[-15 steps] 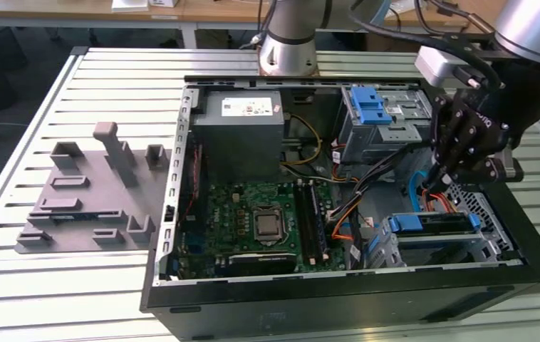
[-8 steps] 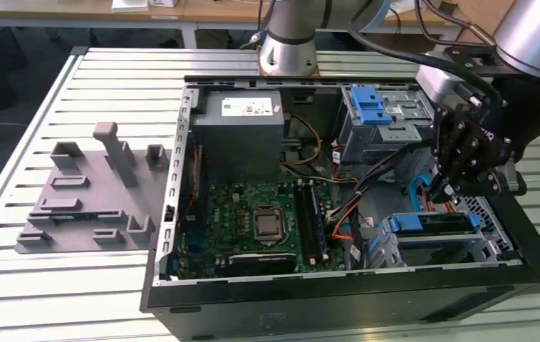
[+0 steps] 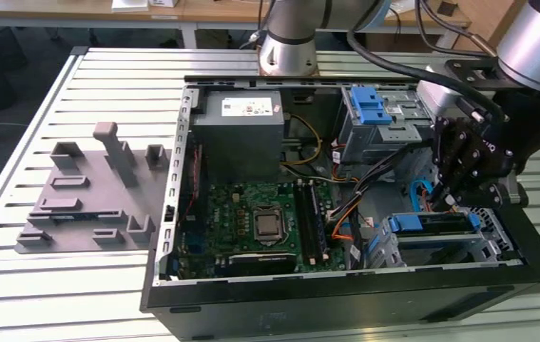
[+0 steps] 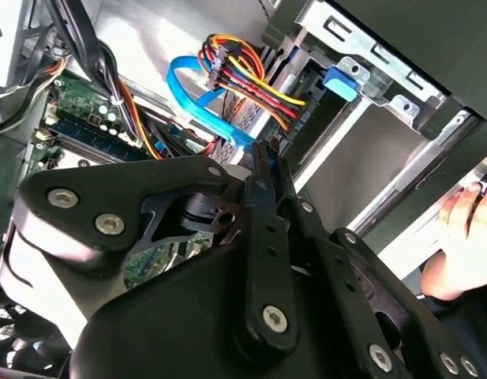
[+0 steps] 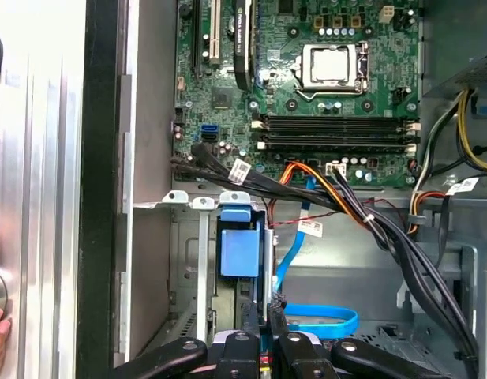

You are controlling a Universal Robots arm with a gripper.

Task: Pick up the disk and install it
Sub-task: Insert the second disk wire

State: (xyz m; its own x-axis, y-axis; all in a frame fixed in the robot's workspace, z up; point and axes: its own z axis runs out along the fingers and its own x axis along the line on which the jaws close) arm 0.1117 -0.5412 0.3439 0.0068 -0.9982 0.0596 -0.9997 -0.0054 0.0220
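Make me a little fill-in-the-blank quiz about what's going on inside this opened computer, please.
1. The gripper hangs inside the open computer case, just above the bay holding a part with a ____ plastic front.
2. On the motherboard, the square metal processor sits beside long black ____ slots.
3. Left of the case in the exterior view lies a ____ plastic fixture.

Missing words: blue; memory; grey

Matt black metal gripper [image 3: 460, 187] — glossy blue plastic latch [image 5: 236, 253]

probably a robotics lab: slatted metal workbench [image 3: 80, 278], open computer case [image 3: 346, 299].
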